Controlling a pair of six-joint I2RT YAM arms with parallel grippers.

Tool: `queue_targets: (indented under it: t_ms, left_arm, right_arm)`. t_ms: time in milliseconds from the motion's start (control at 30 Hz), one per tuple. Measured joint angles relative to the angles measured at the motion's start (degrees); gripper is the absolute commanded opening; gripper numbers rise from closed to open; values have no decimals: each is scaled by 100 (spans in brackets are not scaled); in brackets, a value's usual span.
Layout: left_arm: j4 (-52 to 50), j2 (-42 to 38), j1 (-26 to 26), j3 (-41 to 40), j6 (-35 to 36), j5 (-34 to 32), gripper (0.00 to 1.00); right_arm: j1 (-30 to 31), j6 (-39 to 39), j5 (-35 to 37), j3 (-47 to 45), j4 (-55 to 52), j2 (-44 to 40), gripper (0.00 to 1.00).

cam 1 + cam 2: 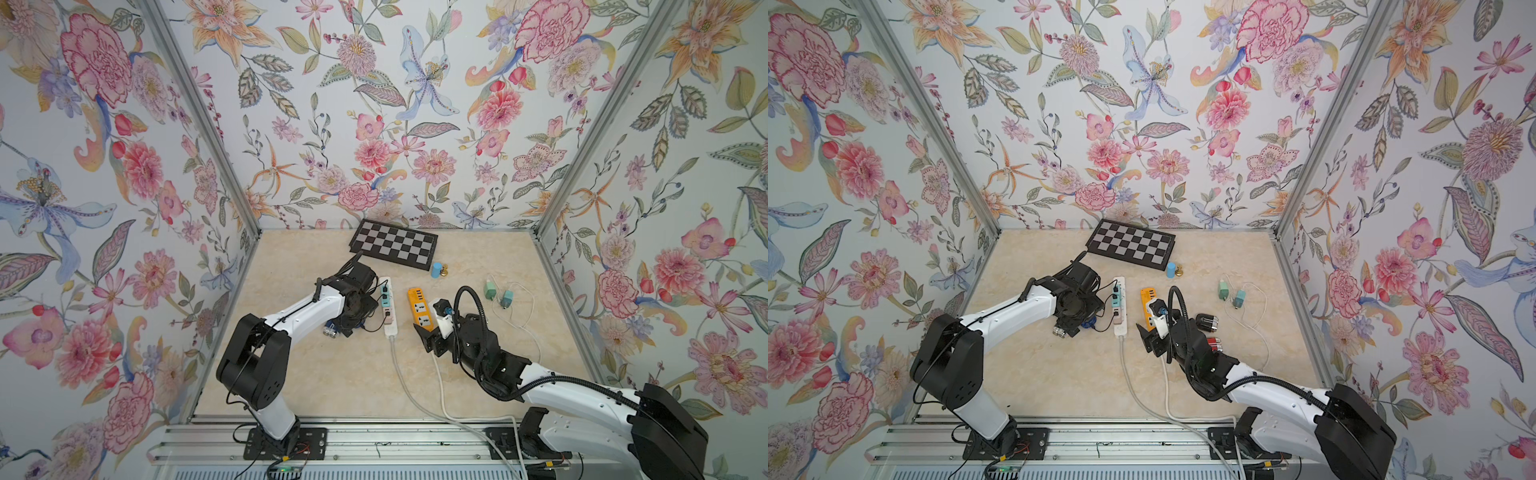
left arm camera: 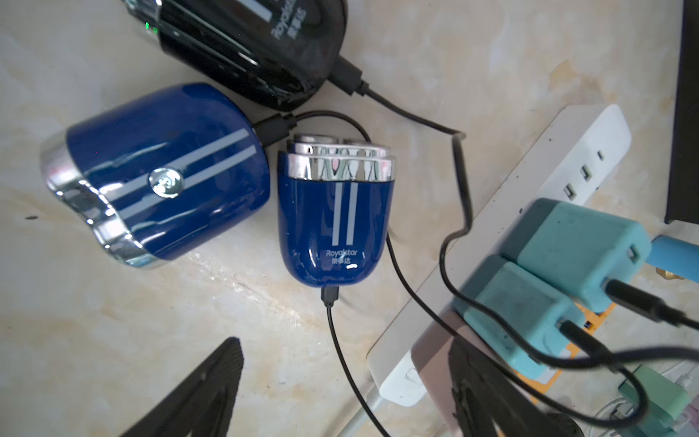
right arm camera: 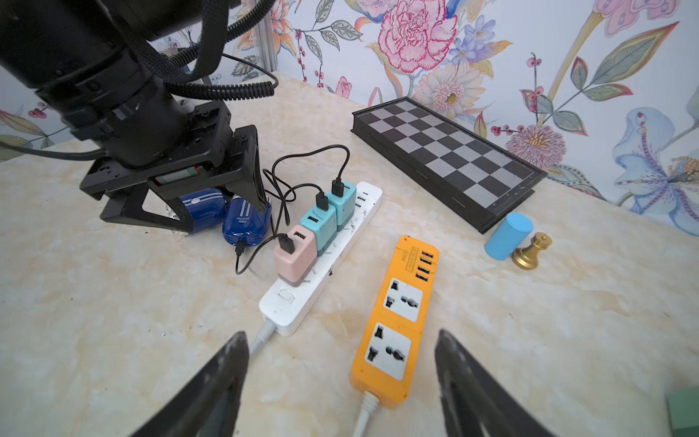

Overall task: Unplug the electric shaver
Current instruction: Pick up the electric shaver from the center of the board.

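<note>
Just hovering at the approach step with left gripper (image 2: 342,352) and right gripper (image 3: 340,336) both wide open, empty; gotta pinch the plug (image 2: 329,295) on the blue shaver (image 2: 334,227) next and tug straight out.

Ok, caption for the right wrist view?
Open right gripper by the orange power strip; three USB chargers plugged into the white strip.

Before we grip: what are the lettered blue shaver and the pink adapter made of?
Lettered blue shaver: likely glossy hard plastic, given its sharp highlights; its head band looks chrome-plated, mirror-like. Pink adapter: probably matte plastic, showing soft, diffuse shading without glare.
</note>
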Motion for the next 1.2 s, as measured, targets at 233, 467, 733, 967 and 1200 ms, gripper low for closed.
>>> queue_targets:
  t_ms: [233, 467, 733, 967, 1200]
  left_arm:
    - [35, 396, -59, 2, -286, -212, 84]
    - [17, 555, -63, 140, -372, -601, 84]
    - [35, 846, -63, 203, -372, -844, 78]
    - [201, 833, -70, 68, -424, -960, 75]
    - [225, 595, -170, -275, -710, -1073, 74]
  right_arm:
    - [-286, -107, -343, -181, -308, -439, 78]
    - [-555, -155, -612, -297, -470, -546, 78]
    - [-710, -188, -778, -306, -595, -549, 78]
    - [-811, -199, -870, -339, -592, -570, 78]
    - [-870, -208, -988, -350, -595, -568, 78]
